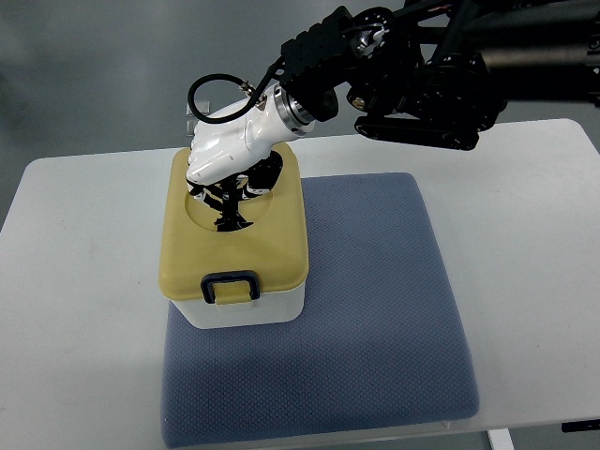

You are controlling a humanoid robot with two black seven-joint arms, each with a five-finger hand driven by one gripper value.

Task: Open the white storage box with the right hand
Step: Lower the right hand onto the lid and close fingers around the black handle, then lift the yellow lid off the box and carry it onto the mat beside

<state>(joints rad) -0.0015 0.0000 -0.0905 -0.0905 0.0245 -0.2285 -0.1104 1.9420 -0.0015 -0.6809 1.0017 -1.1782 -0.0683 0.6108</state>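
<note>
Looking down, I see a white desk (84, 244) against a grey floor (94, 66), its left and near edges cut off by the frame. In the desk's middle sits 1 blue-grey mat (375, 309). On the mat's left edge stands the white storage box (239, 312), its yellow lid (234, 253) on and a dark latch (231, 286) at the front. My right hand (225, 164) reaches in from the top right, dark fingers (230, 208) dipped into the lid's round recess; I cannot tell whether they are clamped.
</note>
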